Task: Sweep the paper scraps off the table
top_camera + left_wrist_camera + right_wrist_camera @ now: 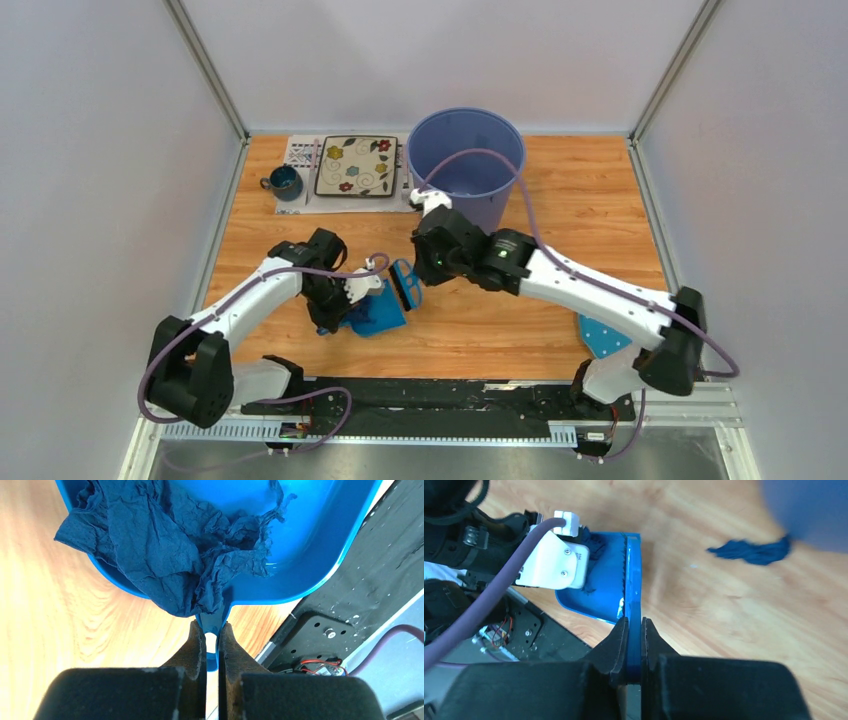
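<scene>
Far left corner of the table (560,200): a patterned placemat (300,152) carried a flowered plate (357,165), with a dark blue mug (285,182) at its left end. All were well apart from the arms.

Left of centre, toward the near edge: the left gripper (212,630) had its jaws narrow, pinched on the thin handle of a blue dustpan (310,540). One large dark blue paper scrap (165,545) sat crumpled inside the pan, a fold hanging over the rim near the handle.

Just right of the pan: the right gripper (634,627) was clamped tight on a blue brush (633,580). The brush stood along the pan's side; whether they touched could not be told.

Further right: a second dark blue scrap (751,550) lay loose on bare wood. It was close to the purple-blue bucket (466,160) at the middle of the far edge. From above, the right arm covered that spot.

Near edge, toward the right corner: a blue dotted cloth (603,336) lay partly under the right arm.
</scene>
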### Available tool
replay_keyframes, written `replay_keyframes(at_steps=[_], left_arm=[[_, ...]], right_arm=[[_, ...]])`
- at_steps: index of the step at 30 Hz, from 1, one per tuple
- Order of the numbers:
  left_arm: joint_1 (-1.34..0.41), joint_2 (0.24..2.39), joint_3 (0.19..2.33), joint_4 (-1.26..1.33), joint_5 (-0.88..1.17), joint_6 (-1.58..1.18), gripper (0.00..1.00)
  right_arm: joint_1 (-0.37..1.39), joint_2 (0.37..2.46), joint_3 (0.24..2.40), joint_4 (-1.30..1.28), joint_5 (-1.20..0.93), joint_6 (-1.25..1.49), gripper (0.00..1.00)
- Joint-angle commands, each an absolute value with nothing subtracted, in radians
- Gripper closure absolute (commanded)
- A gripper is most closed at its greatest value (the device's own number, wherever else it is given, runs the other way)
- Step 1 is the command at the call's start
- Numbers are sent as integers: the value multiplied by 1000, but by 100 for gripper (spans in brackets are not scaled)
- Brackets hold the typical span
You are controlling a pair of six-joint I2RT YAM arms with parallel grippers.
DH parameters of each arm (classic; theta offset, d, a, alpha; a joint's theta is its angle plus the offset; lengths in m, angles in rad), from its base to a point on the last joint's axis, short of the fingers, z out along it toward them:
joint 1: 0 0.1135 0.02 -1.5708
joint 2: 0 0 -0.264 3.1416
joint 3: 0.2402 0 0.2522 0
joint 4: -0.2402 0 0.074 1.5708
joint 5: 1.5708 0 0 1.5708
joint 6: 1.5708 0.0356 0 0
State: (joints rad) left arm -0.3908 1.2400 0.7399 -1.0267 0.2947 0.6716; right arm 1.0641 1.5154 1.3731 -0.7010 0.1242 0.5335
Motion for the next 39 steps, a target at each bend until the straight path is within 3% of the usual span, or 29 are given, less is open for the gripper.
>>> replay_keyframes(at_steps=[1, 12, 22, 27, 30, 39], left_arm=[[-376, 1206, 851, -1031, 353, 623, 100], [-330, 1302, 1287, -1100, 233, 519, 100], [-330, 1591, 1924, -1167, 92, 456, 100], [-342, 1709, 2111, -1120, 58, 387, 100], [-412, 1744, 2137, -1002, -125, 414, 100], [-676, 1901, 2179, -562, -647, 883, 100]], right_arm=[[1062, 1310, 1431, -788, 382, 439, 100], [988, 1034, 1247, -926, 382, 448, 100], [956, 1011, 1115, -916, 325, 482, 100], [931, 1026, 1051, -862, 296, 482, 100], [919, 1060, 1026, -848, 261, 477, 100], [916, 1048, 996, -833, 195, 523, 100]])
